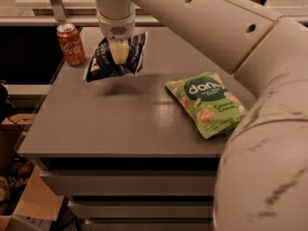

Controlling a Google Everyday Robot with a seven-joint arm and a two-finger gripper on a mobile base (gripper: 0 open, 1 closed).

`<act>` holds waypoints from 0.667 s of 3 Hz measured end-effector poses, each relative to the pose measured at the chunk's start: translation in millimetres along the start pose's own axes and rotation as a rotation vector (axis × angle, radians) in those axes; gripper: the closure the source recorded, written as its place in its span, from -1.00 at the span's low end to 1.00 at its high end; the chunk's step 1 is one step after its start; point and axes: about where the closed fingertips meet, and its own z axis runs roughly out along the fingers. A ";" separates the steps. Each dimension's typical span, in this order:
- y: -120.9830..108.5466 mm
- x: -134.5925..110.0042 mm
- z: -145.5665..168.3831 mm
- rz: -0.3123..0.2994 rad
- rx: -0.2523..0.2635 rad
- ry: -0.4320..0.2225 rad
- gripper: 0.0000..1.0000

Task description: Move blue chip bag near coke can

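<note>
The blue chip bag (108, 60) is dark navy with white lettering and hangs tilted a little above the grey table, casting a shadow below it. My gripper (119, 52) comes down from above and is shut on the bag's middle. The coke can (70, 44) stands upright at the table's far left corner, just left of the bag, with a small gap between them.
A light green "dan" snack bag (207, 102) lies flat on the right part of the grey table (120, 124). My large white arm fills the upper right and lower right. Cardboard boxes (33, 201) sit on the floor at the lower left.
</note>
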 end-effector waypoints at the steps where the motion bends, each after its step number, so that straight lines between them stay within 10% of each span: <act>1: -21.4 -2.0 18.4 -0.002 0.001 -0.018 1.00; 2: -40.9 -2.0 32.9 0.012 0.004 -0.032 1.00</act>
